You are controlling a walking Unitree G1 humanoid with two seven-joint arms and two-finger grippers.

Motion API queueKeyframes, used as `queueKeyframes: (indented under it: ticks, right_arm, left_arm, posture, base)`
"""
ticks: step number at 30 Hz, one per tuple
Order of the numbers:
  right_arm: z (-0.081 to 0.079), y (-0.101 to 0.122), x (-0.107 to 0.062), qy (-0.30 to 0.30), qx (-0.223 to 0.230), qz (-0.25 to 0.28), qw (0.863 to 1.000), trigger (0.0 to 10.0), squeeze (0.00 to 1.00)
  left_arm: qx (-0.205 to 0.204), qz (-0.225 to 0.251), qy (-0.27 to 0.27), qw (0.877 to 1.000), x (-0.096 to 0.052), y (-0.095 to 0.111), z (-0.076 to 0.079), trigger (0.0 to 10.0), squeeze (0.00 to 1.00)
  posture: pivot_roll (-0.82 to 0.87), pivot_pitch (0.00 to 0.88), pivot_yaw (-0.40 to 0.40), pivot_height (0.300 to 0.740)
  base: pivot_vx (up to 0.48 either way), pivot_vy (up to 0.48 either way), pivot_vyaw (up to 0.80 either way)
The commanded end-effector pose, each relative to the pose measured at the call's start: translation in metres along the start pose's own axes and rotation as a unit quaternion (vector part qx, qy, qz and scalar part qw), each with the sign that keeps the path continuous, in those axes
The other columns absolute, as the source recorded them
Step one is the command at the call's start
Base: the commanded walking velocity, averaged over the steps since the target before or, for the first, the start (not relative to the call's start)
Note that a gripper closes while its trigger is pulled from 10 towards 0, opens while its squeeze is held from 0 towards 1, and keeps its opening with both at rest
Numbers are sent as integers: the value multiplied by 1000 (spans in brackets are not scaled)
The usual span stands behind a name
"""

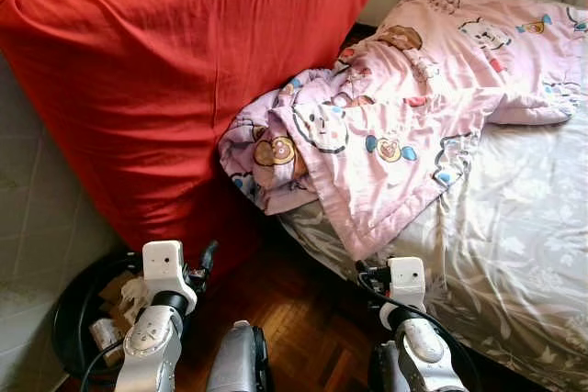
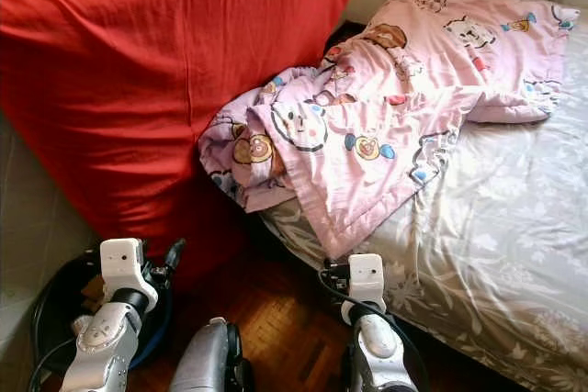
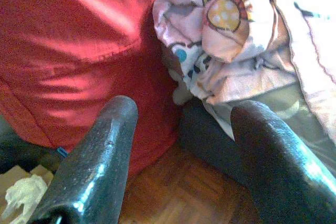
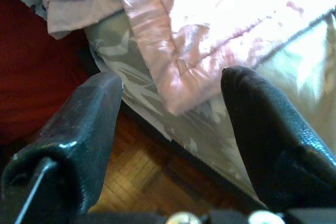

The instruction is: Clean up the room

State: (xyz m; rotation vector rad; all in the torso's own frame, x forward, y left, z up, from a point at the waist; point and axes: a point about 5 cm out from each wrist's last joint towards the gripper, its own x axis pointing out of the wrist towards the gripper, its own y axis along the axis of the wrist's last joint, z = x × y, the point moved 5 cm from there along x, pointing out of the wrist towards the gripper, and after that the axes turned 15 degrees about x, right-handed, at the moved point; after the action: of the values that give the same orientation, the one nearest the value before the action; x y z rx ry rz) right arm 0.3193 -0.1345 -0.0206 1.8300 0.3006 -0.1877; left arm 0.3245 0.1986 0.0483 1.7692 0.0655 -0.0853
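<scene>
With both the left gripper (image 3: 181, 145) and the right gripper (image 4: 170, 129) being held wide and empty at lower frame, the crumpled pink cartoon-print quilt (image 1: 404, 126) at centre is seemingly being approached, its hanging corner needing to be grasped next.

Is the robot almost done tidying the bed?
Not yet. Nothing looks tidied so far: the pink blanket lies crumpled, one corner hanging over the bed's edge near the red cover. Both grippers, left and right, are open and hold nothing. Straightening the blanket is left.
</scene>
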Motion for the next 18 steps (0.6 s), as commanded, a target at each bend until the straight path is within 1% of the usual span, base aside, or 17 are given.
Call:
queueKeyframes:
  ticks: [1,2,6,11,16,18]
  right_arm:
    - [-8,-6,-2,12,-1,-7,1000,10000,0]
    - [-7,-7,-2,10,1,-10,1000,10000,0]
    - [-4,-10,-2,3,7,-15,1000,10000,0]
    - [-4,-6,-2,2,16,-5,1000,10000,0]
    - [-1,-5,-2,-6,15,-4,1000,10000,0]
    - [4,-5,-2,-25,20,-4,999,10000,0]
  left_arm:
    - [12,-18,-1,1000,-3,-9,-4,10000,0]
    - [12,-18,-1,1000,-3,-10,-4,10000,0]
    - [11,-18,-2,1000,-3,-10,-4,10000,0]
    - [12,-19,-4,1000,-3,-11,-4,10000,0]
    - [10,-15,-5,1000,-2,-10,-4,10000,0]
    - [7,-10,-5,1000,-2,-8,-3,10000,0]
  posture:
    - [28,151,69,621]
    - [28,147,70,621]
    - [26,143,72,621]
    - [26,138,73,621]
    - [24,140,74,621]
    - [26,146,73,621]
  base:
    - [322,0,800]
    - [330,0,800]
    - [326,0,0]
    - [330,0,0]
    - [325,0,0]
    - [0,0,0]
